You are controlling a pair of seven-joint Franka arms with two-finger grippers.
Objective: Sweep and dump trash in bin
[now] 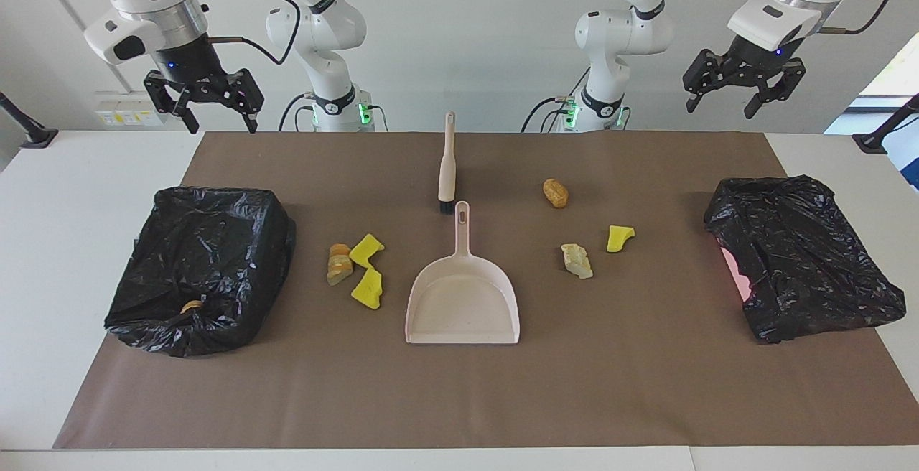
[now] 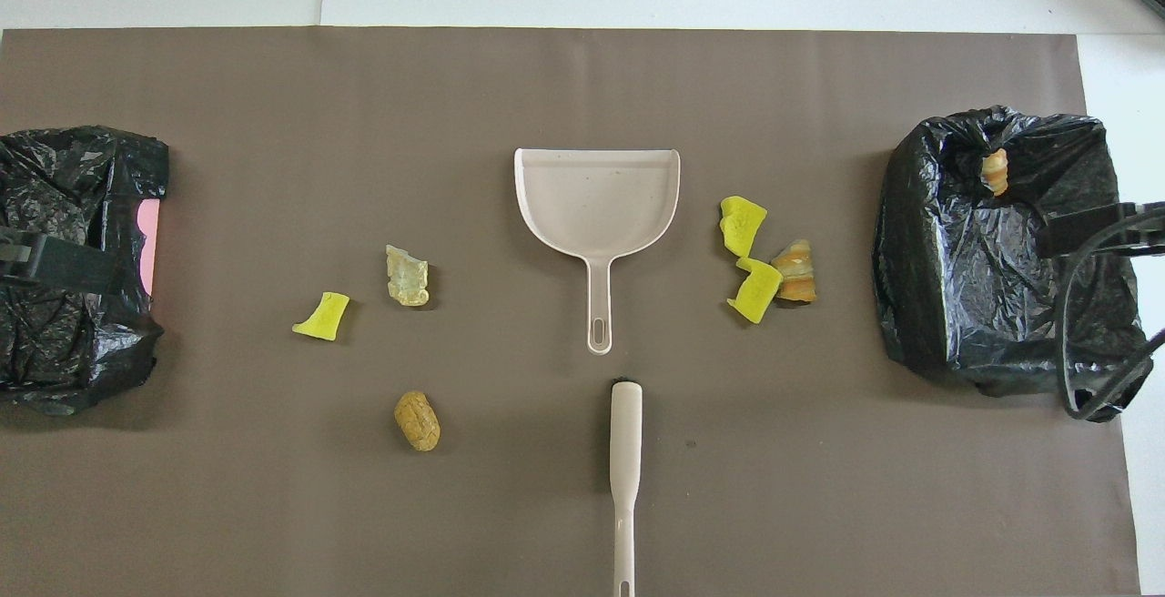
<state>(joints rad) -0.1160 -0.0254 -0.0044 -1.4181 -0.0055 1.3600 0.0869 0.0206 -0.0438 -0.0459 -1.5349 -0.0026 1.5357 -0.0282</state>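
Two grippers, both mine, hang spread and empty: right gripper point(image 1: 212, 101) over one bin point(image 2: 992, 242), left gripper point(image 1: 739, 90) over the other bin point(image 2: 73, 324). I judge a hard stroke could roll the brown lump point(image 2: 417, 420) away or flick sponge past the dustpan point(image 2: 596, 206). With twelve pointing away from me, I count one brush point(image 2: 625, 451) at the dustpan's six and six scraps of trash: three around its eight point(image 2: 407, 275) and three at its three point(image 2: 755, 289).

Robotics lab, staged test bench. Two white jointed robot arms point(image 1: 323, 33) bolted at edge of white table point(image 1: 86, 191), cables trailing, green status lights at bases. Plain white wall, wall socket strip point(image 1: 122, 118). Brown paper mat point(image 1: 459, 399) taped flat over tabletop, props laid out in tidy symmetry. No household furniture in view.
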